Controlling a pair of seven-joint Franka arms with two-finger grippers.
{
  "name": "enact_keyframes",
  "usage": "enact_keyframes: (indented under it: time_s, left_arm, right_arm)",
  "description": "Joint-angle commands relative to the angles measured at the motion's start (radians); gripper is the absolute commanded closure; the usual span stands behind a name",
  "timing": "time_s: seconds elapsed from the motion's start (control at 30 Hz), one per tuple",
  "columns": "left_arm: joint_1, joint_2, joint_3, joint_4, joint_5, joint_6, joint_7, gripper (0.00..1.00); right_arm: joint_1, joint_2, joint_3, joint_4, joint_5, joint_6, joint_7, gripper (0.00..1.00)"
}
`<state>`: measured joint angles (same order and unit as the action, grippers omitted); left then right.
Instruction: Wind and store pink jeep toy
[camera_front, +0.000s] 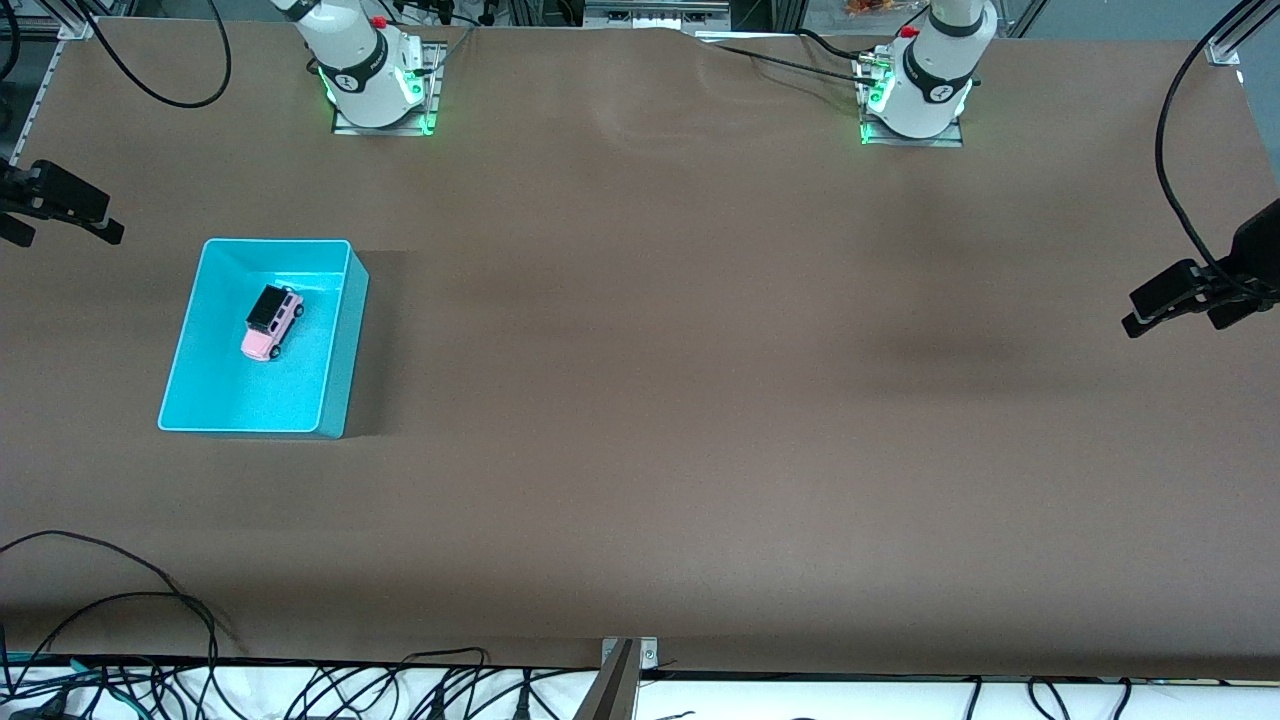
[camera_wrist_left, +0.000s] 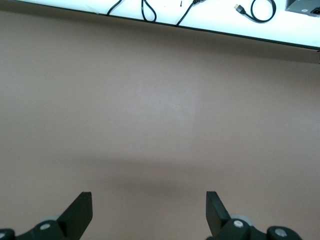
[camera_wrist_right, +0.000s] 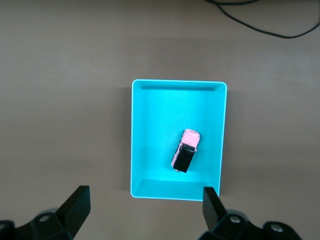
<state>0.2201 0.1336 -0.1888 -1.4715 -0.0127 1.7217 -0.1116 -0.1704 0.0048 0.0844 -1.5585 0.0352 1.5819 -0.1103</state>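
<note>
The pink jeep toy (camera_front: 272, 322) stands on its wheels inside the turquoise bin (camera_front: 343, 340), its black roof up. The right wrist view looks down on the jeep (camera_wrist_right: 186, 151) and the bin (camera_wrist_right: 134, 140). My right gripper (camera_front: 65, 232) hangs high over the bin. It is open (camera_wrist_right: 145, 207), with nothing between its fingers. My left gripper (camera_front: 1175, 322) hangs over the bare table at the left arm's end. It too is open (camera_wrist_left: 149, 210) and holds nothing.
The brown table (camera_front: 700, 400) spreads wide between the bin and the left arm's end. Loose black cables (camera_front: 150, 600) lie along the table's edge nearest the front camera. Both arm bases (camera_front: 375, 80) stand at the edge farthest from it.
</note>
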Motion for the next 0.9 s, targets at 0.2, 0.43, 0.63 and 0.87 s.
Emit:
enact_keyframes:
  time_s: [0.2, 0.43, 0.63, 0.87]
  left_arm:
    - [0.01, 0.012, -0.006, -0.003, -0.024, 0.004, 0.017, 0.0]
    - [0.007, 0.012, -0.006, -0.01, -0.024, 0.004, 0.017, 0.0]
    - [-0.028, 0.009, 0.017, -0.012, -0.024, 0.002, 0.003, 0.0]
    - [-0.169, 0.003, 0.156, -0.012, -0.024, -0.004, 0.001, 0.0]
  right_arm:
    - [-0.012, -0.014, 0.012, -0.02, -0.017, -0.01, -0.008, 0.0]
    - [-0.012, -0.02, 0.015, -0.011, -0.015, -0.029, -0.002, 0.0]
    - [-0.011, -0.02, 0.018, -0.011, -0.011, -0.028, 0.001, 0.0]
    - [-0.012, -0.014, 0.015, -0.009, -0.009, -0.026, -0.009, 0.0]
